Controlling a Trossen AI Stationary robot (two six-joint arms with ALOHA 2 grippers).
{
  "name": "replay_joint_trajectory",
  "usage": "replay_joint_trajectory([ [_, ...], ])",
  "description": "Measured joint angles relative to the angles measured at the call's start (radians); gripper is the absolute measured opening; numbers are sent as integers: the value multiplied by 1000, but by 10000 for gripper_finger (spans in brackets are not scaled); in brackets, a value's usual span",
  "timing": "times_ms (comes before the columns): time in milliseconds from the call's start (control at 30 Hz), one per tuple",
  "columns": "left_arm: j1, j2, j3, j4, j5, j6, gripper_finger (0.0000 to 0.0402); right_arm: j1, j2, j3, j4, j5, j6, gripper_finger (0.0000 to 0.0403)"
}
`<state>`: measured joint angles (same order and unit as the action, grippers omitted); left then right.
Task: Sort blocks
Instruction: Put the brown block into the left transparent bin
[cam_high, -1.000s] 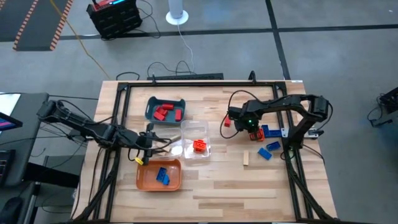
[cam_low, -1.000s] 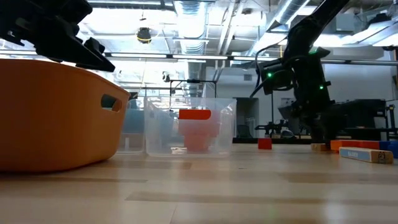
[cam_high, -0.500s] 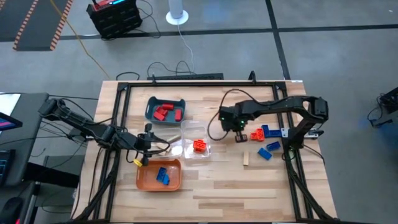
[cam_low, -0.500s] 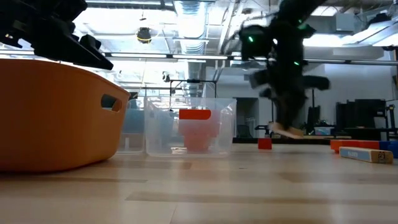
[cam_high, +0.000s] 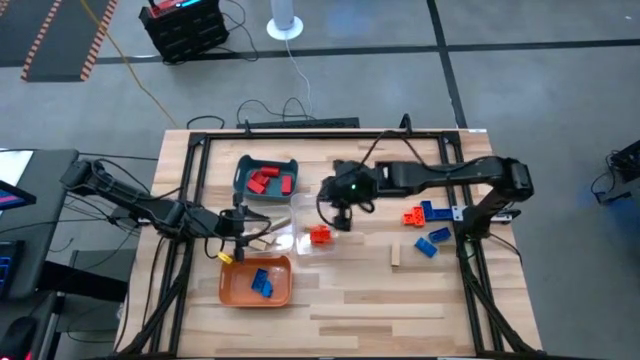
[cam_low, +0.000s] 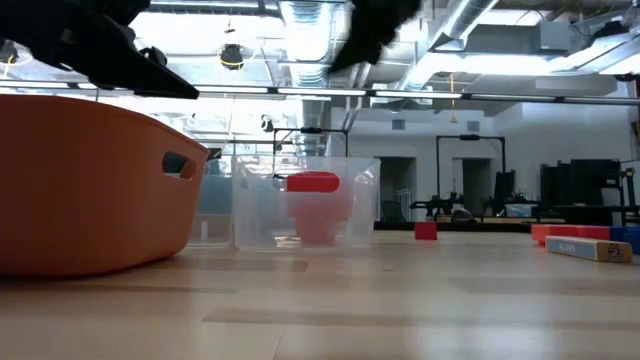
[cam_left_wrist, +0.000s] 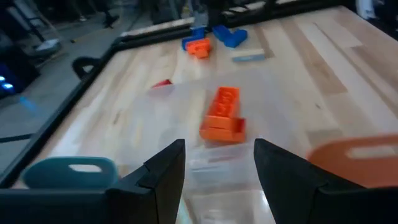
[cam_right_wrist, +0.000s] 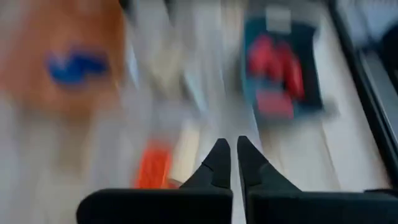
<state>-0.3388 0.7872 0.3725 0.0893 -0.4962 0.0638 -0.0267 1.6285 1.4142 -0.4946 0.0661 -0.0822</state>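
Blocks (cam_high: 411, 217) from above, counted by place: four red blocks (cam_high: 265, 182) in the teal tray (cam_high: 243, 164) at far left; what looks like two blue blocks (cam_high: 262, 282) in the orange tray (cam_high: 230, 290) at near left; one orange block (cam_high: 320, 235) in the clear tray (cam_high: 305, 203) at centre; loose on the table (cam_high: 360, 295) to the right, one orange, three blue loose blocks (cam_high: 438, 235) and one tan block (cam_high: 395, 257). Left gripper (cam_high: 240, 235) between the teal and orange trays, just left of the clear tray. Right gripper (cam_high: 340, 215) over the clear tray's right edge, beside the orange block. From table height: orange tray (cam_low: 90, 180) near left, clear tray (cam_low: 250, 200) behind it with the orange block (cam_low: 313, 183) inside, one small red block (cam_low: 426, 231) farther right on the table, more blocks low at the right edge, count unclear. From the left wrist: left gripper (cam_left_wrist: 217, 165) spread wide with nothing between the fingers, aimed at the orange block (cam_left_wrist: 222, 118) in the clear tray; beyond it, one red block (cam_left_wrist: 161, 83), one orange, some blue and one pale piece far off. From the right wrist, heavily blurred: right gripper (cam_right_wrist: 227, 155) pinched closed on nothing, above the orange block (cam_right_wrist: 152, 165), with the teal tray (cam_right_wrist: 311, 62) and orange tray (cam_right_wrist: 37, 93) on either side.
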Motion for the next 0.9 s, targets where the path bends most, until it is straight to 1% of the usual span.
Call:
replay_joint_trajectory([
  [67, 20, 0, 0, 6, -3, 19, 191, 27, 19, -29, 180, -14, 41, 1],
  [133, 40, 0, 0, -3, -2, 19, 197, 50, 49, -62, 307, -14, 48, 1],
  [167, 45, 0, 0, -18, -3, 10, 202, 58, 65, -65, 326, -13, 55, 1],
  [267, 41, -25, 0, -85, 2, -35, 214, 73, 91, -58, 303, -13, 111, 1],
  [333, 32, -44, 0, -120, 12, -54, 216, 85, 95, -39, 258, -13, 166, 1],
  [433, 14, -80, 0, -162, 21, -72, 217, 92, 117, -14, 137, -10, 232, 2],
  [533, 12, -101, 0, -139, 20, -51, 217, 82, 163, 36, -33, -16, 217, 19],
  [600, 24, -106, 0, -110, 20, -25, 218, 66, 201, 103, -58, -15, 168, 44],
  [667, 39, -102, 1, -82, 18, -30, 218, 47, 257, 171, -120, -23, 136, 75],
  [733, 51, -100, 2, -92, 16, -48, 218, 28, 327, 252, -151, -64, 122, 107],
  [833, 53, -95, 1, -99, 16, -69, 218, 15, 424, 380, -284, -98, 120, 154],
  [900, 45, -96, 1, -97, 16, -73, 218, 10, 484, 476, -341, -130, 126, 179],
])
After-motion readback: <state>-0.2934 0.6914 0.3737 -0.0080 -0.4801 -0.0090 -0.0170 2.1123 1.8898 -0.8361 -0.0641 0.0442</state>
